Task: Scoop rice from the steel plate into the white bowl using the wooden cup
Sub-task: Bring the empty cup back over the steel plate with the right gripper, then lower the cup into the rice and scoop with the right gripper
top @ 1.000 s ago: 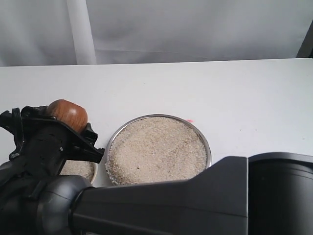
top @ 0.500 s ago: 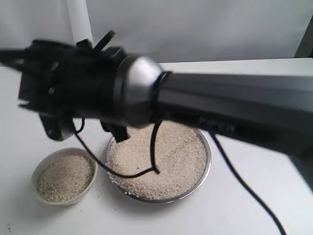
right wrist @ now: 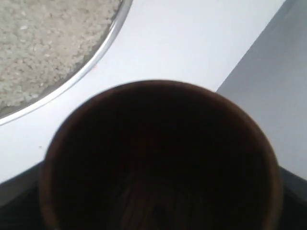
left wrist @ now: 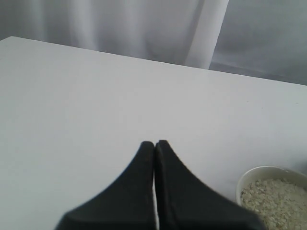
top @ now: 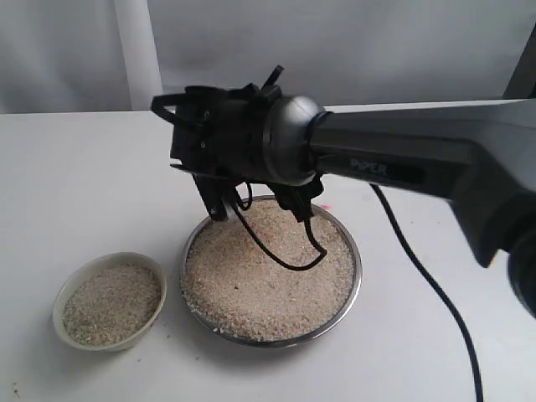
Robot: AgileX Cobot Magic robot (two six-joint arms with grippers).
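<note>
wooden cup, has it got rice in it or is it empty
Looks empty: the right wrist view shows only dark wood inside the wooden cup, no pale grains like the rice in the steel plate.

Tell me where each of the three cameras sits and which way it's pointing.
Exterior: raised, off the arms, looking down across the table at the steel plate of rice and the white bowl; the right arm reaches in from the right.
Left wrist: low over the table, facing the backdrop; the shut left gripper shows.
Right wrist: looks into the wooden cup; dark fingers flank it.
Shared: exterior and left wrist both show the bowl; exterior and right wrist, the plate.
</note>
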